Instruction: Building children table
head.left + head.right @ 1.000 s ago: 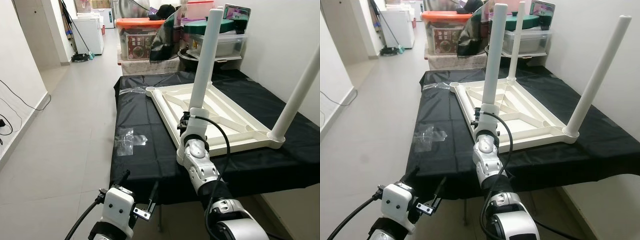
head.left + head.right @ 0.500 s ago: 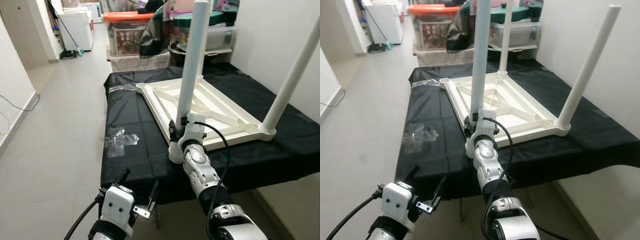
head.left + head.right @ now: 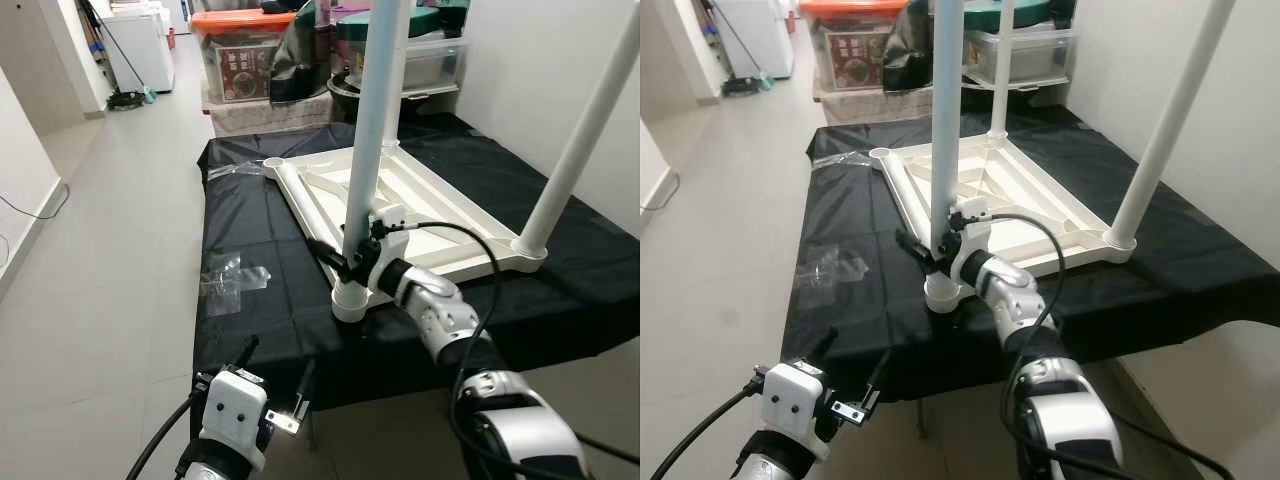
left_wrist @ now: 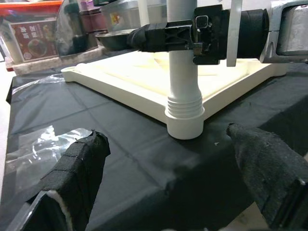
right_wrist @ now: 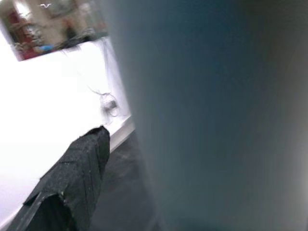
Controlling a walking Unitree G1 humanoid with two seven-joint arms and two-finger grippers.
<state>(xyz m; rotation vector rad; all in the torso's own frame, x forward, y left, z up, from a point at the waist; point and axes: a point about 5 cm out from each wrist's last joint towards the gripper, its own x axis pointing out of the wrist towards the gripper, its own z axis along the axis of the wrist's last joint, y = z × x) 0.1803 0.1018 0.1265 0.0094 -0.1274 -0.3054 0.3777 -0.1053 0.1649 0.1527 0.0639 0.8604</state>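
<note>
White tabletop (image 3: pixel 420 200) carries three legs; right gripper (image 3: pixel 345 262) clasps one.

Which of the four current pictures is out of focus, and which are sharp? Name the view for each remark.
Right wrist view: the white table leg is a close blur, with overexposed white behind. Left wrist view: sharp on the leg's threaded base and the right gripper around it. Both eye views: evenly lit and sharp.
</note>
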